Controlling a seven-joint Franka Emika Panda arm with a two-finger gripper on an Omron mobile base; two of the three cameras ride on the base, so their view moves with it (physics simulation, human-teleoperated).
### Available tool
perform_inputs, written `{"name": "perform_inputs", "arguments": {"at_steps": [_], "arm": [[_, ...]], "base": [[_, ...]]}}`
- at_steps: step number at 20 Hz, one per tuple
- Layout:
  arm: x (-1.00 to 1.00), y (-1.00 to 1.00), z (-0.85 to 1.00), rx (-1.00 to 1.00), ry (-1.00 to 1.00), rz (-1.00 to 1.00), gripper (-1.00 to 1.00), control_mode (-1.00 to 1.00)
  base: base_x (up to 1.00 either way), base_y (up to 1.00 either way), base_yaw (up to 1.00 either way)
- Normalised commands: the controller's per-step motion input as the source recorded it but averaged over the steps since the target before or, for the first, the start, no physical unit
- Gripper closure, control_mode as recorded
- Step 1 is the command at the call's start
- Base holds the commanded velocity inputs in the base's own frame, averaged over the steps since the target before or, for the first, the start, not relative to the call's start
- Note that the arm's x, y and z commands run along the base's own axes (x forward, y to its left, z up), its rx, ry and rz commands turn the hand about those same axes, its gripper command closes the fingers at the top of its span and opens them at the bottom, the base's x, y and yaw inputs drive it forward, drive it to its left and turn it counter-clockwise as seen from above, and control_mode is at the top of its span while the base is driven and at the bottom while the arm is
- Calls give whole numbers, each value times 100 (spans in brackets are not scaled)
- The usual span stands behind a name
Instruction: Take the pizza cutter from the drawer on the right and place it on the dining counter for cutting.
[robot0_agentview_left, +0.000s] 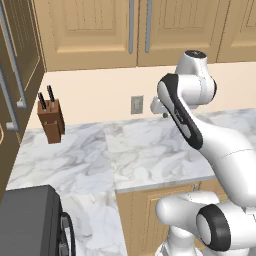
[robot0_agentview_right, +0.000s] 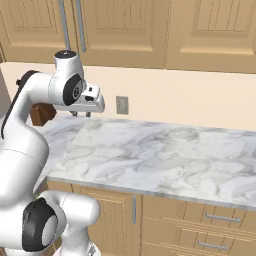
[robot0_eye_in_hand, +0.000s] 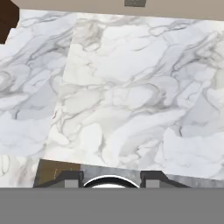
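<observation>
My gripper (robot0_agentview_right: 81, 114) hangs above the back left of the L-shaped marble worktop (robot0_agentview_right: 165, 155), pointing down. Its fingers stand apart with nothing between them, so it is open. In the hand view the gripper (robot0_eye_in_hand: 111, 177) looks straight down at bare marble (robot0_eye_in_hand: 127, 96). From the left base view the gripper (robot0_agentview_left: 163, 113) is partly behind the arm's forearm. Two shut drawer fronts (robot0_agentview_right: 220, 218) with steel handles sit under the worktop at the right. The pizza cutter and the dining counter are out of view.
A brown knife block (robot0_agentview_left: 51, 122) with black handles stands at the back left, left of the gripper. A wall socket (robot0_agentview_left: 136, 105) is on the backsplash. Panelled cabinet doors (robot0_agentview_right: 125, 30) hang overhead. A dark appliance (robot0_agentview_left: 30, 220) sits at the near left.
</observation>
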Motion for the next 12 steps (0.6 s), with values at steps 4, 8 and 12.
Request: {"name": "perform_inputs", "arguments": {"at_steps": [4, 8, 12], "arm": [[-26, -6, 0, 0, 0, 0, -100, -100], [-40, -90, -1, 10, 0, -8, -100, -100], [-10, -100, -16, 20, 0, -18, -100, -100]], "base": [[0, 0, 0], [0, 0, 0], [0, 0, 0]]}}
